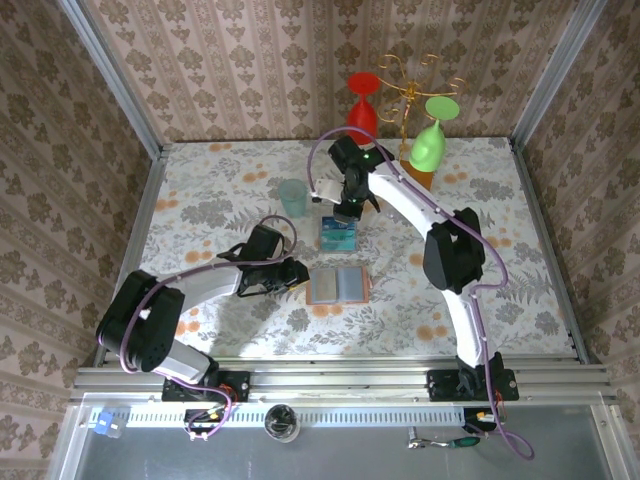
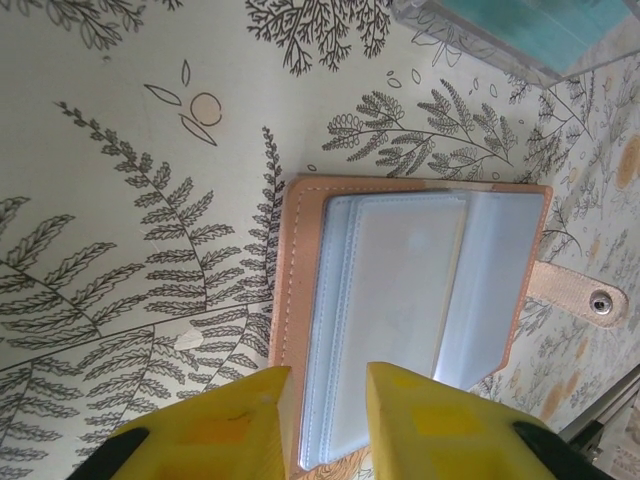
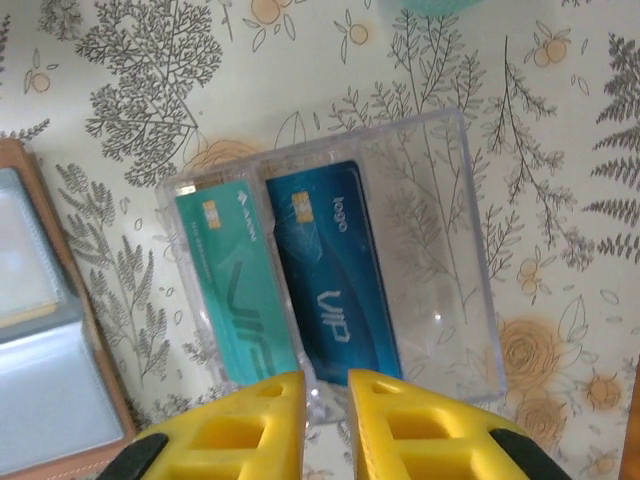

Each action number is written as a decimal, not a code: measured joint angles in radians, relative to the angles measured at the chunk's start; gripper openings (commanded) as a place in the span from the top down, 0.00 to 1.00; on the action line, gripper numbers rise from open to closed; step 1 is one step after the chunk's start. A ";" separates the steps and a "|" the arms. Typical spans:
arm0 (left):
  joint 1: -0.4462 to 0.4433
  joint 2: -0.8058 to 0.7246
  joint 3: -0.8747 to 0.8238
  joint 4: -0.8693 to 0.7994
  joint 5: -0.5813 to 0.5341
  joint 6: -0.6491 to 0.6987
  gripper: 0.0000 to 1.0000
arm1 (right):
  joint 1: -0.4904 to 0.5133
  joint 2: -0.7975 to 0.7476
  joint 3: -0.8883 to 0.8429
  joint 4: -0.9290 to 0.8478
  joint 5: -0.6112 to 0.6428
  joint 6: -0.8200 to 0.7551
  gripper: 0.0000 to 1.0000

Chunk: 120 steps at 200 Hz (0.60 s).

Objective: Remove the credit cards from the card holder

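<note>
Top camera high behind, looking down on whole table point(image 1: 200, 200); wrist cameras close, facing down, both catching the card holder point(image 2: 420, 290).

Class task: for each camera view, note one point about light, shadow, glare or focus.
Top external: soft shadow under the left arm on the table. Left wrist: yellow fingers blurred, card holder sharp. Right wrist: small glints on the clear tray, credit cards with readable print.

The card holder point(image 2: 400, 290) has its near edge hidden behind the left claw point(image 2: 327, 420), and its cloudy sleeves won't show whether anything sits inside. The clear tray point(image 2: 500, 35) is cropped by the top edge and blurred.
</note>
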 measured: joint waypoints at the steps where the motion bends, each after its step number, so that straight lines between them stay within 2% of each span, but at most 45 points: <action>1: 0.000 0.000 0.000 0.001 0.000 -0.001 0.79 | 0.000 -0.006 -0.009 0.005 0.000 0.006 0.80; 58: -0.001 0.033 -0.020 0.043 0.012 -0.003 0.89 | 0.028 -0.269 -0.324 0.212 -0.016 0.258 0.79; 120: -0.014 0.053 -0.029 0.081 0.012 -0.004 0.93 | 0.078 -0.416 -0.594 0.397 -0.077 0.625 0.79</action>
